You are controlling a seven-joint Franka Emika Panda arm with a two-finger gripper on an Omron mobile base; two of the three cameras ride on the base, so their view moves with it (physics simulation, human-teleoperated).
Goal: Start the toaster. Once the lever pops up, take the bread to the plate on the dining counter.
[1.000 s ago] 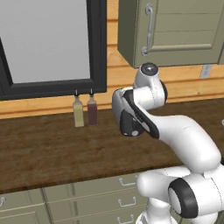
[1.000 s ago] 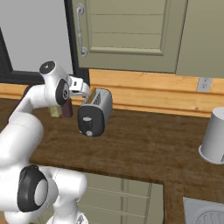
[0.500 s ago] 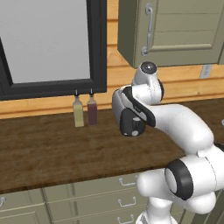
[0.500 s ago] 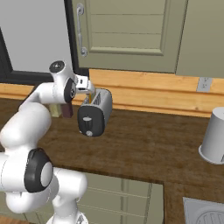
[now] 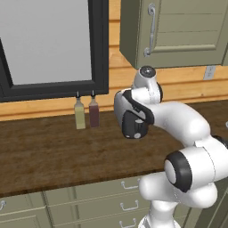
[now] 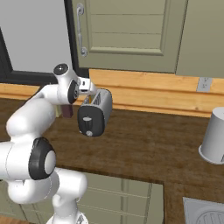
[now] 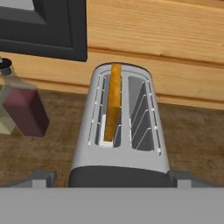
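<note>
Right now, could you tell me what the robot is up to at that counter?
The arm has its open gripper hovering just above the toaster, holding nothing. A slice of bread stands in one slot; the other slot is empty. The lever sits high on the black end panel. The toaster stands on the dark wooden worktop, beside two small bottles under the window.

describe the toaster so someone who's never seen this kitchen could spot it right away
Find the long dark wooden worktop under the green cabinets. Near its back, just right of two small bottles below the black-framed window, stands the toaster. It is rounded and silver with a black end panel, and bread stands in one of its two top slots.
</note>
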